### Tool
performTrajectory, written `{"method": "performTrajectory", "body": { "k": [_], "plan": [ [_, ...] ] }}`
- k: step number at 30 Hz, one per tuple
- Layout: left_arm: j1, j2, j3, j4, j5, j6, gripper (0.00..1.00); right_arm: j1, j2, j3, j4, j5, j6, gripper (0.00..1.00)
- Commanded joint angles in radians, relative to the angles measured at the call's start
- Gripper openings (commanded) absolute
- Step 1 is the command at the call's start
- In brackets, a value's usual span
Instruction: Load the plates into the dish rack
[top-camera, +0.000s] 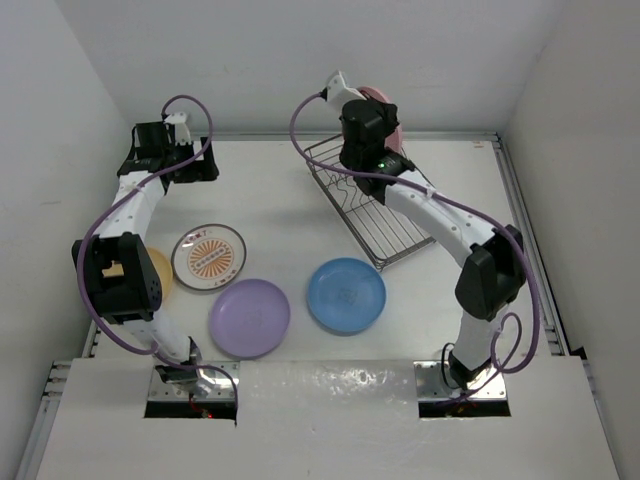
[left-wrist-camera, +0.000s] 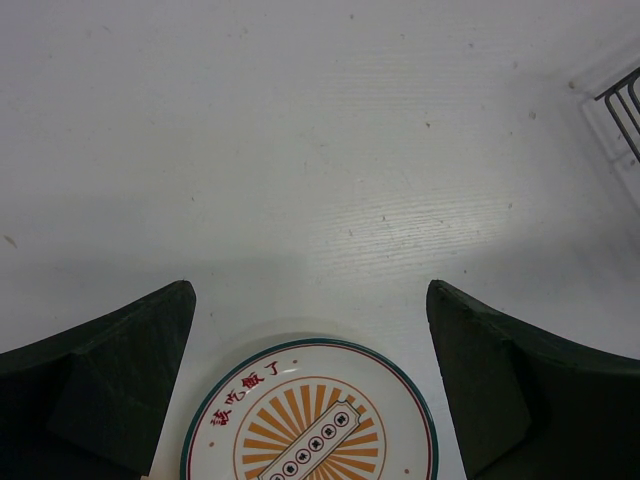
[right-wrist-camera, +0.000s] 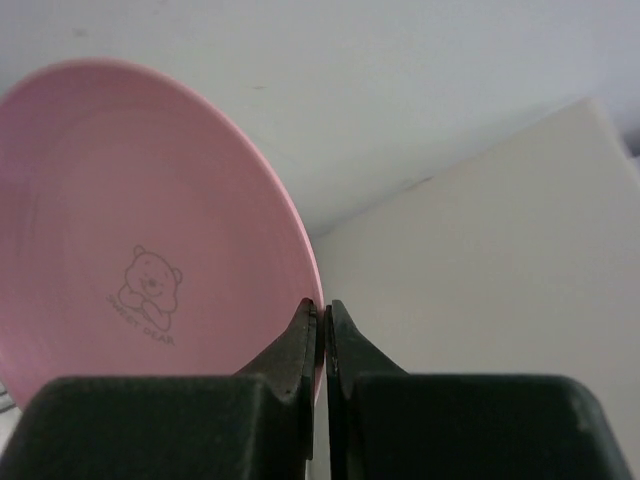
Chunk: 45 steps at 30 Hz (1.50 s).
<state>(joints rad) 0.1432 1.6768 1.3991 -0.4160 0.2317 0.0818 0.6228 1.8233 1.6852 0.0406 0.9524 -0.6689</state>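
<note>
Your right arm (top-camera: 440, 225) stretches to the far edge of the bench (top-camera: 270, 190), at the far end of the dish rack (top-camera: 378, 222). The right claw (right-wrist-camera: 322, 312) is pinched tight on the rim of the pink plate (right-wrist-camera: 130, 250), which it holds up on edge. Your left arm (top-camera: 130, 205) folds back toward the far left corner. The left claw (left-wrist-camera: 310, 290) is spread wide and empty above bare bench, just beyond the sunburst plate (left-wrist-camera: 310, 425). The purple plate (top-camera: 249, 317) and blue plate (top-camera: 346, 294) lie flat nearer you. The yellow plate (top-camera: 161, 272) is mostly hidden under the left arm.
</note>
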Motion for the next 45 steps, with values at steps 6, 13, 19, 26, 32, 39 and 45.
{"method": "performTrajectory", "body": {
  "k": [6,13,19,26,32,39,45],
  "plan": [
    [0.010,0.000,-0.005,0.019,0.017,0.012,0.97,0.005,0.076,-0.076,0.441,0.129,-0.363,0.00],
    [0.013,0.000,-0.011,0.020,0.014,0.016,0.97,0.006,0.102,-0.127,0.559,0.149,-0.409,0.00],
    [0.018,0.000,-0.012,0.020,0.017,0.021,0.97,0.005,0.148,-0.160,0.682,0.157,-0.521,0.00],
    [0.021,-0.003,-0.031,0.020,0.008,0.030,0.97,0.005,0.182,-0.222,0.748,0.166,-0.590,0.00],
    [0.021,0.000,-0.049,0.026,0.012,0.032,0.97,0.003,0.214,-0.223,0.806,0.169,-0.647,0.00],
    [0.022,0.000,-0.054,0.029,0.018,0.029,0.97,0.008,0.208,-0.222,0.890,0.161,-0.730,0.00],
    [0.022,0.003,-0.057,0.032,0.026,0.029,0.97,0.015,0.202,-0.257,0.953,0.128,-0.799,0.00]
  ]
}}
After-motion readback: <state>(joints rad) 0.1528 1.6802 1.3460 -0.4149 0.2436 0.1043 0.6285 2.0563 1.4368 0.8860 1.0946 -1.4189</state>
